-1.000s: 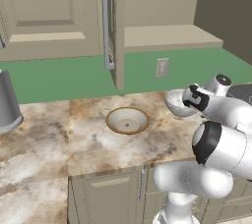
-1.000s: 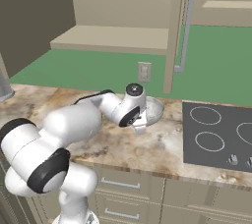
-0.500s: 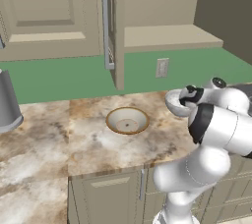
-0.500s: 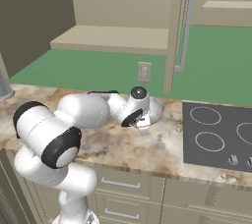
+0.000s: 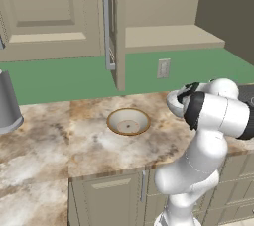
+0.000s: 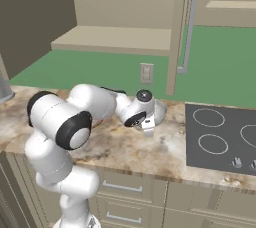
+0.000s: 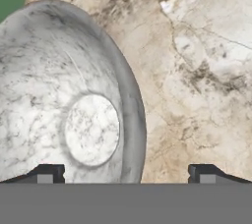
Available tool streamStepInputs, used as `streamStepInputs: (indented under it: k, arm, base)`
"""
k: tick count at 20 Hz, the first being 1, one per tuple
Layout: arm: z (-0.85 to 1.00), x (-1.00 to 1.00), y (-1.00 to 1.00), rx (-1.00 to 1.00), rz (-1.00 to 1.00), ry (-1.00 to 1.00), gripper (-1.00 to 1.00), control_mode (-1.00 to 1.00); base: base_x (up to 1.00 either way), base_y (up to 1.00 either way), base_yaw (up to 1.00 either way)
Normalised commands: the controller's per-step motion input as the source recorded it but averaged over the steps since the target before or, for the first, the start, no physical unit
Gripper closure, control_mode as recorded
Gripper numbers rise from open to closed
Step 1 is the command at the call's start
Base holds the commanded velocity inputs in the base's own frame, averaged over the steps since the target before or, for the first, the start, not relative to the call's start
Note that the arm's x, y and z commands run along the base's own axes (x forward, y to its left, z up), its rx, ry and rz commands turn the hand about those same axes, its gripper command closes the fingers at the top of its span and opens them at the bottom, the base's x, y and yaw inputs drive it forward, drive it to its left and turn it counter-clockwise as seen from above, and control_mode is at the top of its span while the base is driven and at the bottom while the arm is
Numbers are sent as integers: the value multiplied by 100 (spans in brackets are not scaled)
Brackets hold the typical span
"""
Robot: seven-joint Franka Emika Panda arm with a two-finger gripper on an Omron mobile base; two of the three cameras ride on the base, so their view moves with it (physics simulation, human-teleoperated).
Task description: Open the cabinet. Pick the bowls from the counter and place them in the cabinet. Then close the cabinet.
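Presently the gripper point(image 7: 123, 174) is hanging low over the counter point(image 7: 197, 70) with its jaws spread wide, nothing pinched between them. In the hand view one dark fingertip point(image 7: 47, 173) is sitting over the inside of the mottled grey-white bowl point(image 7: 64, 100) and the other is standing over bare stone, so the bowl's near rim is lying between the two tips. Whether either tip is touching the bowl cannot be told.

From the left base view the arm is folding across the counter's right end, its wrist covering most of that bowl point(image 5: 174, 102), which is showing as a pale curve beside the hand. In the right base view the hand point(image 6: 142, 117) is pointing down just in front of the same bowl point(image 6: 159, 112), close to the dark stovetop point(image 6: 220, 134).

The cream bowl point(image 5: 128, 121) with the orange-brown rim is resting upright on the counter point(image 5: 44, 145), well apart from the gripper and roughly below the open door's edge.

The cabinet point(image 5: 163, 31) is standing open, its door point(image 5: 118, 27) swung outward with the silver bar handle point(image 5: 106, 27) facing the room, and the bottom board point(image 6: 115, 39) inside is bare. A grey cylinder point(image 5: 7, 102) is standing at the counter's far left.
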Motion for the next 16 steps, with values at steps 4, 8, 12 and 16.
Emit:
streamStepInputs:
  k: [4,8,12,16]
  arm:
    - [-16,34,-1,0,0,0,-100,-100]
    - [-15,34,0,0,0,0,-100,-100]
    - [-14,26,0,0,0,0,100,-100]
    - [-16,20,0,0,0,0,100,-100]
  base:
    - [0,0,0]
    - [0,0,0]
    - [0,0,0]
    - [0,0,0]
